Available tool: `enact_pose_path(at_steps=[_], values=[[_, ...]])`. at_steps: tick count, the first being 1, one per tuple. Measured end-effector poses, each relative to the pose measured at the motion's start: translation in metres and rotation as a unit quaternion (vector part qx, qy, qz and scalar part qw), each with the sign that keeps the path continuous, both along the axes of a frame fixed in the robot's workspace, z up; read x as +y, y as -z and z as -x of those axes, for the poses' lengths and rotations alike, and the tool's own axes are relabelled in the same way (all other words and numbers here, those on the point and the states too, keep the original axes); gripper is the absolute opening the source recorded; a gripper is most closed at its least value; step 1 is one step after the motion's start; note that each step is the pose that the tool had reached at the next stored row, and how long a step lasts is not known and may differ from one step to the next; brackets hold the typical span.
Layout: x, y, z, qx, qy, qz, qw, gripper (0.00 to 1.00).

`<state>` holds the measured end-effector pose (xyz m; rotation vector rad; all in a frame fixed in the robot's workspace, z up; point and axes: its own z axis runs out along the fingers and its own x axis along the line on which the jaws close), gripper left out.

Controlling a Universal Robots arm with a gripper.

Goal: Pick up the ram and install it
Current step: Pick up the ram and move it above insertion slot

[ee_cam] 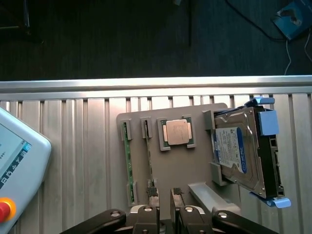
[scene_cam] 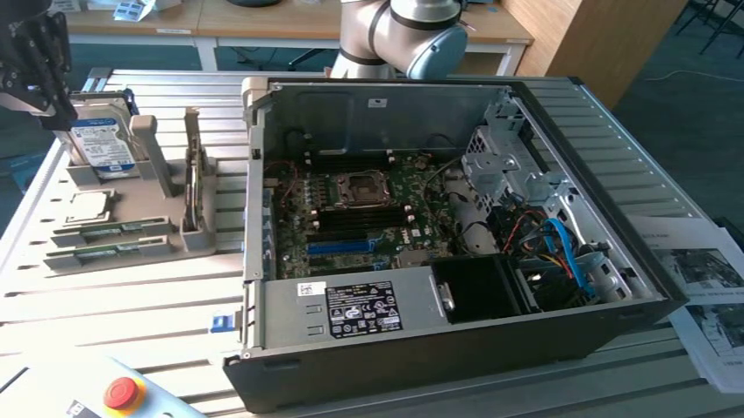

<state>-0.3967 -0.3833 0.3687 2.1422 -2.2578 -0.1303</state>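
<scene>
Below my open, empty end effector (ee_cam: pixel 164 194) stands the ram (ee_cam: pixel 148 156): pick-up step. It calls, I judge, for aligning over its thin edge.

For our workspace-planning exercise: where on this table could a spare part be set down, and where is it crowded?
Free: bare slatted metal table between the grey parts holder and the white teach pendant. Crowded: the holder and the open black computer case.

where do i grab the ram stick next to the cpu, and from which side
Probably the middle of the upper long edge of the ram stick, squeezing its two flat faces, coming straight down from above. It stands on edge in the gray holder with its ends held in slots, so only that edge looks free.
</scene>
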Motion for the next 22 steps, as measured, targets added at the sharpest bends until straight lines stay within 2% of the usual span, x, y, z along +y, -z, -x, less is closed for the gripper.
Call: enact_pose_path(at_steps=[4,11,22], values=[[0.0000,0.0000,0.000,0.0000,-0.011,0.0000,0.9999,0.24],[0.0001,0.0005,0.000,0.0000,-0.011,0.0000,0.9999,0.24],[0.0000,0.0111,0.000,0.0000,-0.011,0.0000,0.9999,0.24]])
